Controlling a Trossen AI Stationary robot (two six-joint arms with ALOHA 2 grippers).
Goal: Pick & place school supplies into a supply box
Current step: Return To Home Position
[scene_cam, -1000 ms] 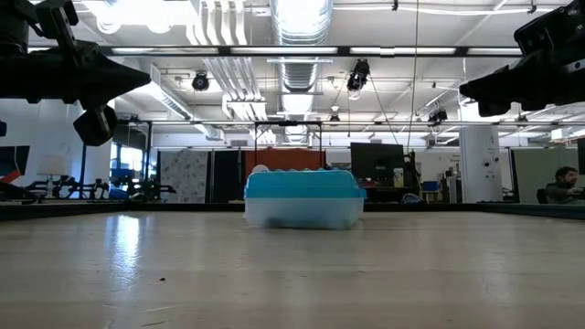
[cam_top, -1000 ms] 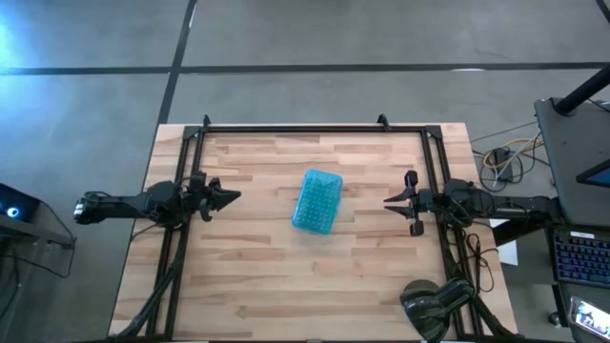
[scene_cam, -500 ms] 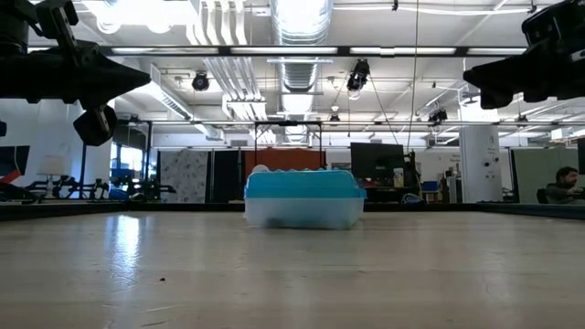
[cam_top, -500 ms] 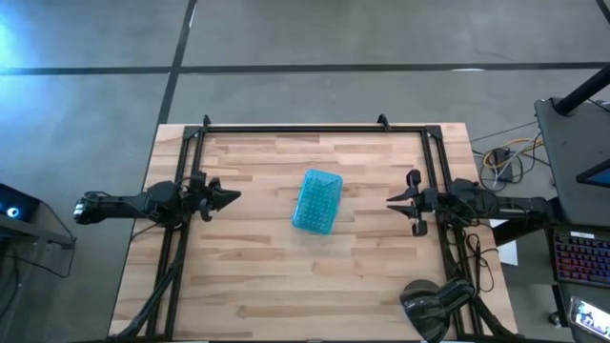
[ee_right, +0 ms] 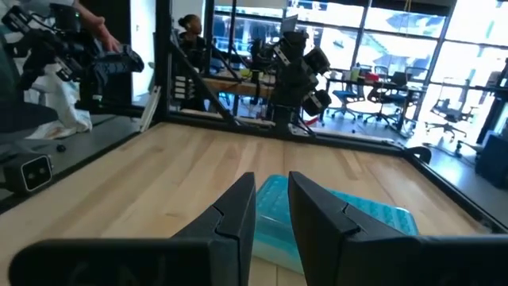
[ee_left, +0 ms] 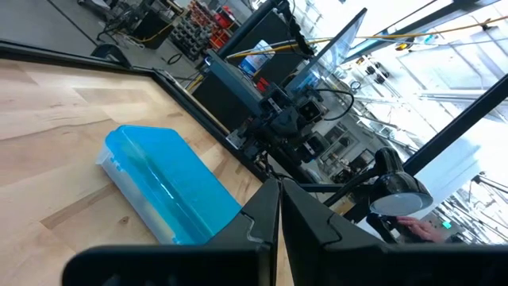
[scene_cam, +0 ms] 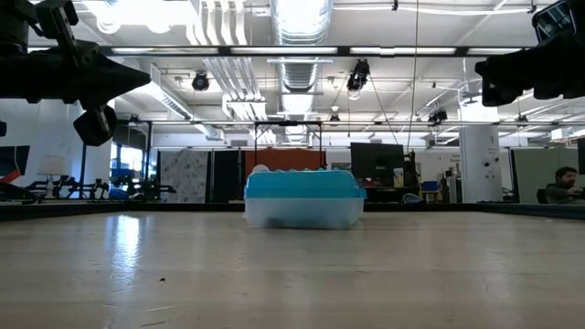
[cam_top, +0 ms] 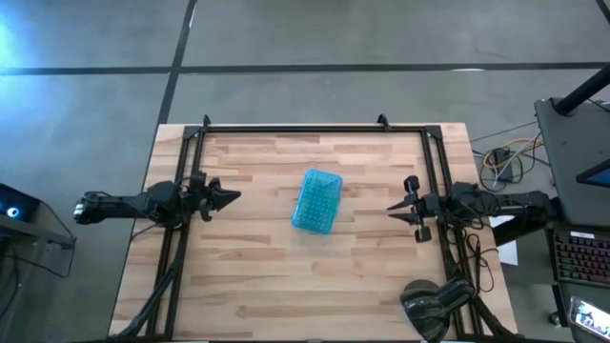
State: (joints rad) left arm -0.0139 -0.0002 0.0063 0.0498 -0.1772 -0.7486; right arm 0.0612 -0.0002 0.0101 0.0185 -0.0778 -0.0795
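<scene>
The supply box (cam_top: 316, 200) lies closed in the middle of the wooden table, its teal half up and its clear half (scene_cam: 302, 215) on the table top. It also shows in the left wrist view (ee_left: 167, 191) and the right wrist view (ee_right: 349, 214). No pens, pencils or scissors show in any view. My left gripper (cam_top: 236, 197) hovers above the table left of the box, shut and empty, pointing at it. My right gripper (cam_top: 391, 208) hovers right of the box, pointing at it, with a narrow gap between its fingers (ee_right: 238, 206), empty.
A black metal frame (cam_top: 295, 128) runs along the table's far edge and down both sides. A dark round object (cam_top: 426, 305) sits at the near right corner. A person (scene_cam: 565, 183) sits in the room beyond the table. Bare wood lies all around the box.
My right gripper has moved slightly toward the near edge. The box has not moved.
</scene>
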